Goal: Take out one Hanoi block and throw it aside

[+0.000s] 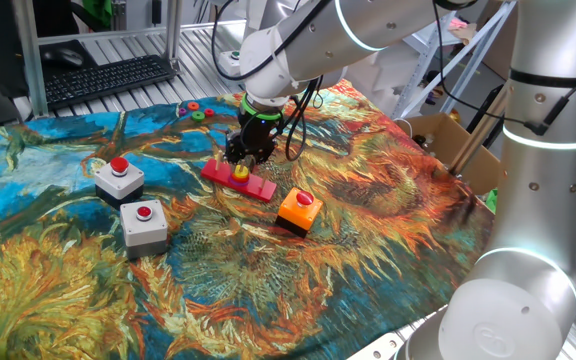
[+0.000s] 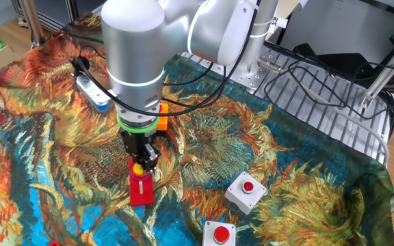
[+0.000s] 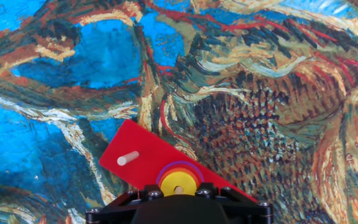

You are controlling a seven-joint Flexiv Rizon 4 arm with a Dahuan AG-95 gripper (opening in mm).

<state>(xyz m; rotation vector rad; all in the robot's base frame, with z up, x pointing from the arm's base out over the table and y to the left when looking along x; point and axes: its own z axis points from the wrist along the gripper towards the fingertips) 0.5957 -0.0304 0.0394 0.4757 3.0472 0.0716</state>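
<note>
The yellow Hanoi block (image 3: 179, 185) sits on top of a small stack of larger rings on the middle peg of the flat red base (image 3: 143, 154). The peg tip shows through its centre hole. My gripper (image 1: 240, 160) stands straight over this stack, with its fingers (image 3: 146, 195) pressed against both sides of the yellow ring. The block also shows between the fingertips in one fixed view (image 1: 240, 172) and in the other fixed view (image 2: 137, 169). A bare white peg (image 3: 128, 158) stands on the base to the left.
An orange button box (image 1: 298, 211) lies just right of the base. Two grey button boxes (image 1: 119, 178) (image 1: 144, 223) stand to the left. Small red and green rings (image 1: 196, 111) lie at the cloth's far edge. A keyboard (image 1: 108, 78) sits beyond.
</note>
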